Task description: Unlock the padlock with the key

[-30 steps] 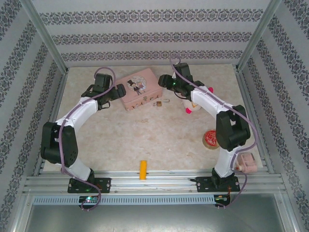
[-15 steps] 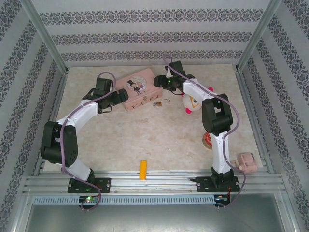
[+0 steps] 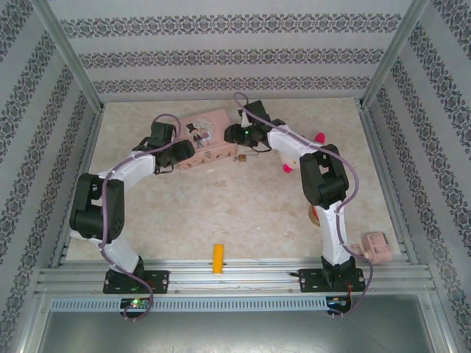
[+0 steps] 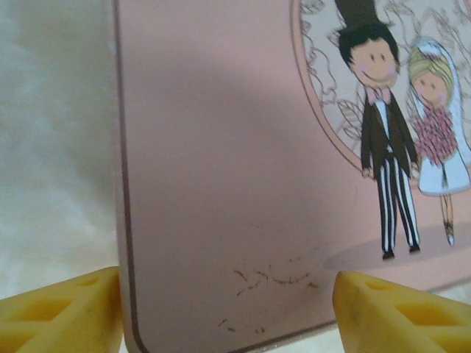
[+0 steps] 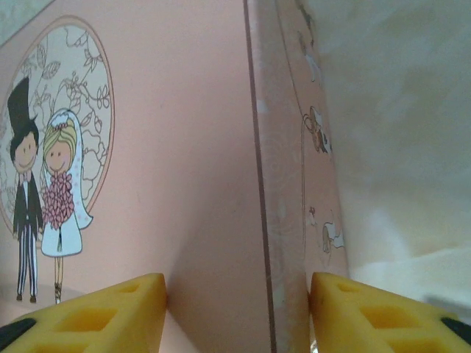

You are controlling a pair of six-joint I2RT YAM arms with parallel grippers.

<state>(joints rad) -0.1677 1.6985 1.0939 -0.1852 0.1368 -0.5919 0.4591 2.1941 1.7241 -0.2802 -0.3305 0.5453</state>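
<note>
Left fingers (image 4: pixel 66 312) part open, nothing clamped: one sits just off the pink tin's (image 4: pixel 221 147) short edge and the other over the lid, so the left gripper (image 4: pixel 224 294) straddles that corner. Right fingers (image 5: pixel 103 316) are also part open and empty. The right gripper (image 5: pixel 237 294) is astride the tin's opposite rim, one finger above the lid, one beside the side wall (neither pair looks pinched on metal). Further out, the padlock (image 3: pixel 241 157) lies on the tabletop (image 3: pixel 243 213) just beside the tin's front wall at its right-hand end. That's toward the arm bases from the right fingers, clearly nearer them than the left pair. Its long axis is too small to read from the top view, and I can't pick out the key. My read: the right arm is better placed to reach the lock.
</note>
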